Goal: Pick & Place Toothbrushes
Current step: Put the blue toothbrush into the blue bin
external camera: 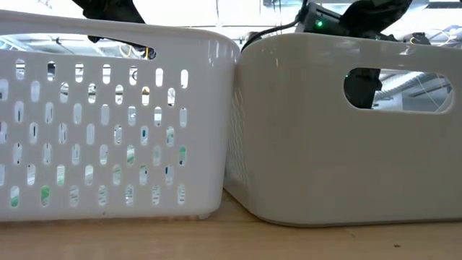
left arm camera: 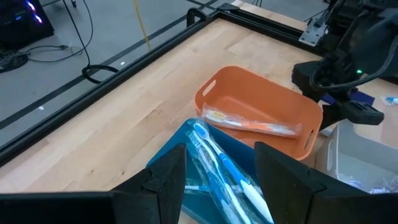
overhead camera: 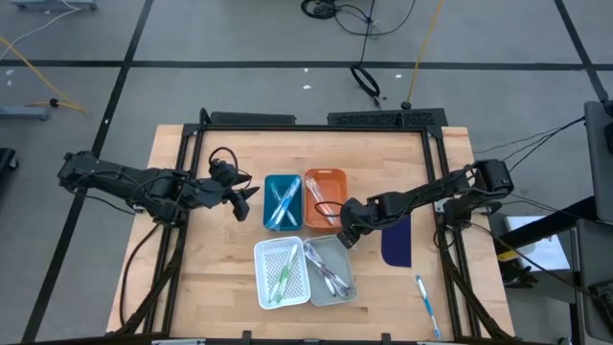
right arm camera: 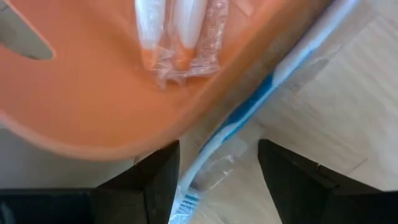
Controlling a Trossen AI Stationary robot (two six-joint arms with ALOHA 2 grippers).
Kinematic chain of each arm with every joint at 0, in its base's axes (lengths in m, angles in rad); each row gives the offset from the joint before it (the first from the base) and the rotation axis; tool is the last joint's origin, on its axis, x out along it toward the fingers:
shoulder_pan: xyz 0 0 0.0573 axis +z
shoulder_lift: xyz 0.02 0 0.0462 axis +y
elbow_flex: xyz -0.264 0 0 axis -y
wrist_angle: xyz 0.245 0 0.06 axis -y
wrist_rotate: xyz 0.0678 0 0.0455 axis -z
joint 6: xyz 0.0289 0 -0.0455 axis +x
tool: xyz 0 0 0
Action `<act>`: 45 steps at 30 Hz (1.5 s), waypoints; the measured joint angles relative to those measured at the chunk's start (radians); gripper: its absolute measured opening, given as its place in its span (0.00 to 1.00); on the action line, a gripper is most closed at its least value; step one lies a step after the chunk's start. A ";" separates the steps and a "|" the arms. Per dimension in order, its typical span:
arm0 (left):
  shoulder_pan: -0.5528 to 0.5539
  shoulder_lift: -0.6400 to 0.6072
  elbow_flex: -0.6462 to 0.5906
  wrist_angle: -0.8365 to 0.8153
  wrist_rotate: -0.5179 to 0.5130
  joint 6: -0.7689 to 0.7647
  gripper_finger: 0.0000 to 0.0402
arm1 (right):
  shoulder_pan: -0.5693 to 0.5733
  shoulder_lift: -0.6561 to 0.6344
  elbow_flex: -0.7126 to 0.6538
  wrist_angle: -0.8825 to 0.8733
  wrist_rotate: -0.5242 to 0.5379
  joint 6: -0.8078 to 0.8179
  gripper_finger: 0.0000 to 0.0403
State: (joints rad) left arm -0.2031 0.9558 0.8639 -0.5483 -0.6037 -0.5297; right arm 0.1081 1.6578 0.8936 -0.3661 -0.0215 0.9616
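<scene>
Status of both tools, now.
Left tool: open, holding nothing, to the left of the blue tray.
Right tool: open, straddling a blue toothbrush beside the orange tray, not gripping it.

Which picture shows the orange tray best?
The left wrist view: the whole orange tray shows, with wrapped toothbrushes inside. From above it is small. The right wrist view shows only part of its inside. The low view hides it behind the white and grey trays.
</scene>
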 joint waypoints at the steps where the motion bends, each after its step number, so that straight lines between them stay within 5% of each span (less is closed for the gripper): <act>1: 0.000 0.000 0.000 0.001 0.000 0.001 0.46 | 0.000 0.007 0.001 -0.003 0.001 0.007 0.53; 13: 0.000 0.000 0.000 0.007 0.000 0.003 0.46 | 0.005 -0.015 -0.001 -0.170 0.074 0.018 0.50; 31: 0.000 0.000 0.000 0.026 0.000 0.000 0.46 | 0.002 -0.022 -0.003 -0.213 0.073 0.103 0.03; 45: -0.001 0.000 0.000 0.026 0.002 0.005 0.46 | -0.011 -0.178 -0.007 -0.433 0.210 0.321 0.02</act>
State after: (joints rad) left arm -0.2039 0.9558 0.8639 -0.5220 -0.6018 -0.5247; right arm 0.0975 1.4798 0.8862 -0.7992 0.1884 1.2828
